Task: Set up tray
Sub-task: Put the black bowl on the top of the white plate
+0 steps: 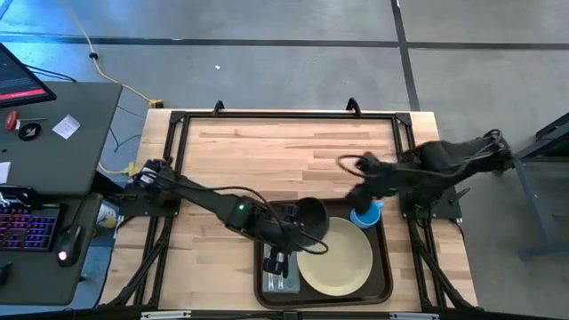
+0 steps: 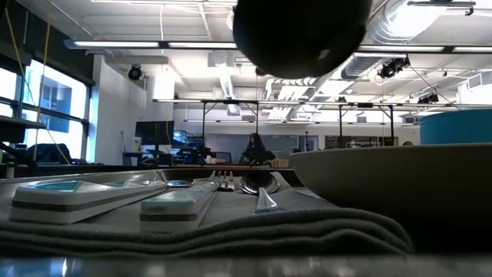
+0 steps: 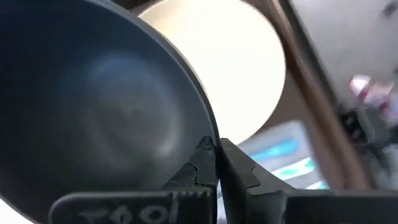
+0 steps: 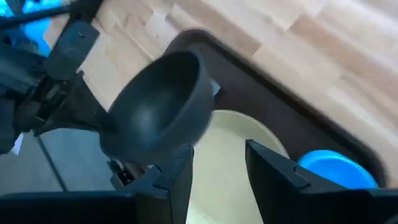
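The dark brown tray lies at the table's near edge. On it are a cream plate, a grey napkin with cutlery at its left end, and a blue cup at its far right corner. A dark bowl hangs over the plate's far left edge, with my left gripper shut on it. My right gripper is open and holds nothing, above the tray's far right part near the cup. My left gripper pinches the bowl's rim, one finger inside the bowl and one outside. The fingers come slanting down from the table's left. The bowl is lifted clear above the plate and the tray; its round underside shows high in the low view.
A black frame runs around the wooden table top, whose far half is bare wood. A desk with a keyboard stands left of the table. The right arm reaches in from the right edge.
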Robot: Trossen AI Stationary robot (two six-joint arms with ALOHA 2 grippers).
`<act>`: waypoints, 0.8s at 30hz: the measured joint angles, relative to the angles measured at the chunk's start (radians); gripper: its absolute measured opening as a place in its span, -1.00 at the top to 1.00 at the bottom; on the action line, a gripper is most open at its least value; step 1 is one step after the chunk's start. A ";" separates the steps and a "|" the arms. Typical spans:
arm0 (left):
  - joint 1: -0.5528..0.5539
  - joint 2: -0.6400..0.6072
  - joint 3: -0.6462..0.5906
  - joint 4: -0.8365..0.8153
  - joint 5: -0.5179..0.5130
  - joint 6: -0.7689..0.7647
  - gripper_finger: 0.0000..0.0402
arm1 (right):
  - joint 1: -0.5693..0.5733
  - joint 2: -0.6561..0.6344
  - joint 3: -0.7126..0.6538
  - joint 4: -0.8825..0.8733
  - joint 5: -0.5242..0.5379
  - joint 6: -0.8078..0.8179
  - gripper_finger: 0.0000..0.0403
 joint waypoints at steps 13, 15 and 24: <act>0.000 0.004 0.007 -0.210 -0.002 0.287 0.83 | -0.174 0.172 -0.002 0.223 -0.323 -0.114 -0.02; 0.000 0.004 0.007 -0.203 -0.010 0.314 0.83 | -0.175 0.172 -0.002 0.260 -0.304 -0.105 -0.09; 0.000 -0.003 0.006 -0.188 -0.020 0.384 0.83 | -0.174 0.285 -0.001 0.265 -0.334 -0.089 -0.08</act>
